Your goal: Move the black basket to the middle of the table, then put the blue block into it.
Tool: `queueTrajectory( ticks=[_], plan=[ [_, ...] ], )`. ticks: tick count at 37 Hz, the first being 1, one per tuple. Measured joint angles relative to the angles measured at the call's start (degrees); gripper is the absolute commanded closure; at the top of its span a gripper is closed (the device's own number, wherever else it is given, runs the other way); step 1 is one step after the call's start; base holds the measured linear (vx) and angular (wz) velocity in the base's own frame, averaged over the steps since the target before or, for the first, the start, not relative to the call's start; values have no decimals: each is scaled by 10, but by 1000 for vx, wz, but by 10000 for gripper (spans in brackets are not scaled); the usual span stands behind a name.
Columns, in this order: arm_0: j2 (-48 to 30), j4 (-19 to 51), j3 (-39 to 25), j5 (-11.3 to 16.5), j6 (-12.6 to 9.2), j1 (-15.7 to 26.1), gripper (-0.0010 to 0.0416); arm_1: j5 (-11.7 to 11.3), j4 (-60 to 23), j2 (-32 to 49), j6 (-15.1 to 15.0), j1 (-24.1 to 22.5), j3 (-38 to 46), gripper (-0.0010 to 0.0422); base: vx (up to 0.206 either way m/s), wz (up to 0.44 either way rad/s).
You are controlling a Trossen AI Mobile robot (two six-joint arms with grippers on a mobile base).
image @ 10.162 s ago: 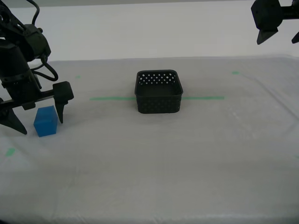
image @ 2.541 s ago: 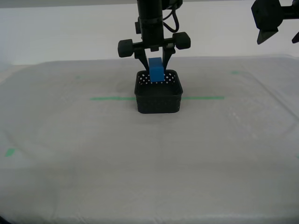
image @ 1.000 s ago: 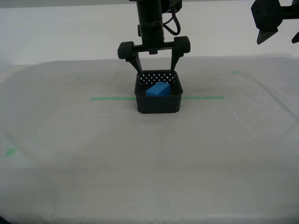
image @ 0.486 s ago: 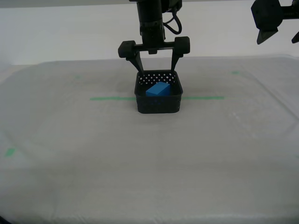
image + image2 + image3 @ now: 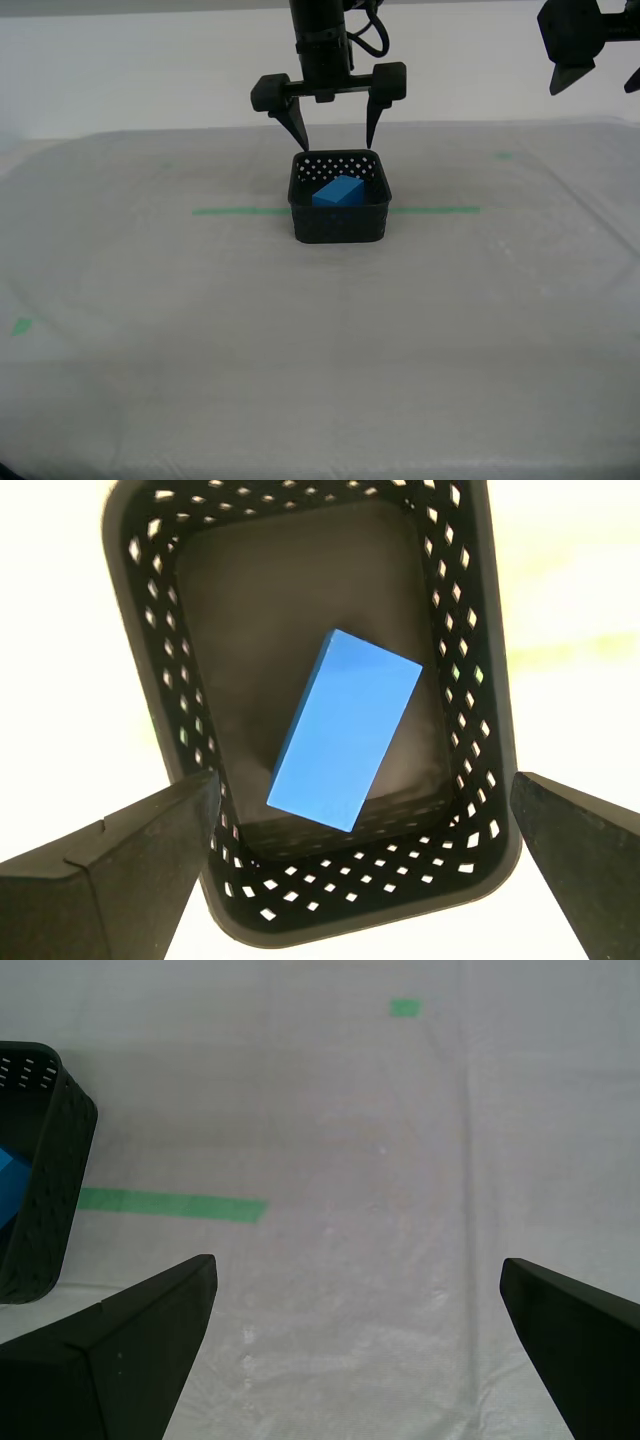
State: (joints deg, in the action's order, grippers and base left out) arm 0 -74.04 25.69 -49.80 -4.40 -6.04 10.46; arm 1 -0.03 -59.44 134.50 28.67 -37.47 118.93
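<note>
Exterior view, basket: the black basket [image 5: 339, 199] stands near the centre of the frame on the table [image 5: 300, 340], across the green tape line [image 5: 240, 211].
Exterior view, block: the blue block [image 5: 338, 190] lies inside the basket, tilted, only its top part visible over the front wall.
Exterior view, second gripper: my second gripper [image 5: 332, 134] hangs just above the basket's back rim, fingers spread wide, nothing between them, not touching the basket.
Exterior view, first gripper: my first gripper [image 5: 596, 85] is at the upper right of the frame, high over the table and well apart from the basket — partly cut by the frame edge.

Second wrist view, inside of basket: this view looks straight down into the black basket [image 5: 320, 710] and shows its floor, which the exterior view hides.
Second wrist view, block: the blue block [image 5: 345, 728] rests on that floor, turned at an angle to the walls, near the centre.
Second wrist view, fingers: one fingertip [image 5: 120, 860] stands on each side of the basket — wide apart and empty.

First wrist view, table: mostly white cloth, a piece of the green tape line [image 5: 170, 1203] and a small green mark [image 5: 404, 1007] at the upper middle.
First wrist view, basket: only one corner of the black basket [image 5: 40, 1180] shows, at the left edge.
First wrist view, fingers: spread wide, holding nothing.
</note>
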Motion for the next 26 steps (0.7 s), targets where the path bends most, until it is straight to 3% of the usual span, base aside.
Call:
queueTrajectory(
  ticks=[13,26],
  plan=[
    [0,0,0,0,0,-1,7,-10,-7,-13,0,2,0,11,0,0],
    [0,0,0,0,0,0,7,-38,-19,-17,-2,3,-1,11,0,0]
  ],
)
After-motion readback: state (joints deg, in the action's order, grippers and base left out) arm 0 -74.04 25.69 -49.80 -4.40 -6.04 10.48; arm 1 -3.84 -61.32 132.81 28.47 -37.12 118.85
